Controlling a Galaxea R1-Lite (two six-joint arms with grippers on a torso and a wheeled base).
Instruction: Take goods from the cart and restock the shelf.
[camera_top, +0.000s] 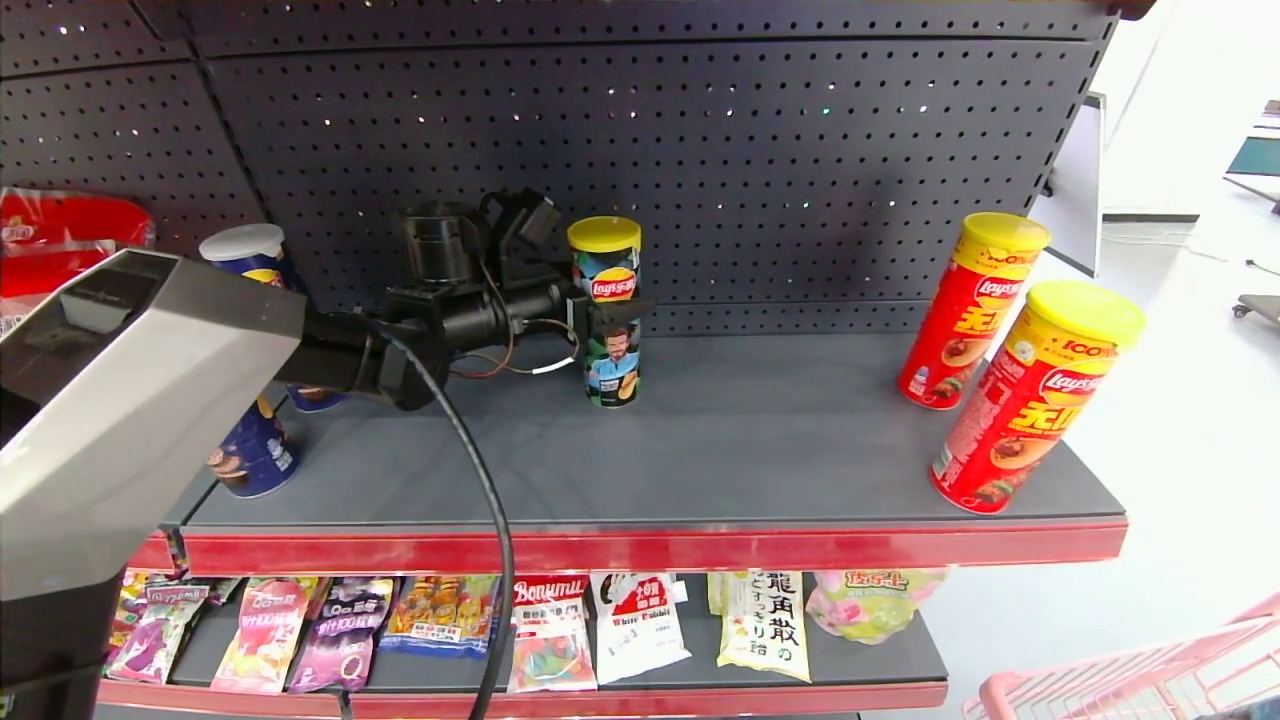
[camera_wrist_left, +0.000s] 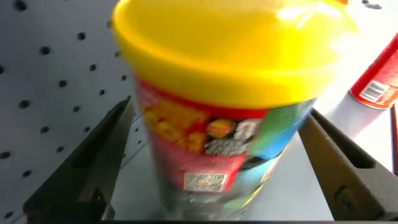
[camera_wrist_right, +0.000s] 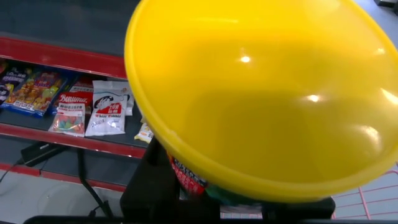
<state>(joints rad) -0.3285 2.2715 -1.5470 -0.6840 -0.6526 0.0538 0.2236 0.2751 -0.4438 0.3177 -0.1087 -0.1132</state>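
On the far left, a red plastic bag (camera_top: 60, 235) is lying at the back of the grey metal shelf with the red front edge (camera_top: 760, 440). Just beside it, two dark blue cylindrical cans with white lids (camera_top: 250, 260) are standing one behind the other. The left end effector (camera_top: 612, 312) is reaching across from that side and is open around the multicoloured cylindrical crisp can with a yellow lid (camera_top: 608, 260). Its fingers (camera_wrist_left: 109, 149) are on either side just under the lid. The multicoloured crisp can is standing upright on the shelf, near the perforated back panel and about midway along.

Well apart from it, at the right end, two red crisp tubes with yellow lids (camera_top: 965, 310) are standing close together, one nearer the front edge. On the lower shelf, a row of flat snack packets (camera_top: 550, 630) is lying side by side. A pink wire cart (camera_top: 1150, 680) is showing at the bottom right.

The right end effector (camera_wrist_right: 217, 208) is clamped on a second yellow-lidded can (camera_wrist_right: 267, 93) with a red label, holding it in the air in front of the lower shelf, lid tipped toward the wrist camera.
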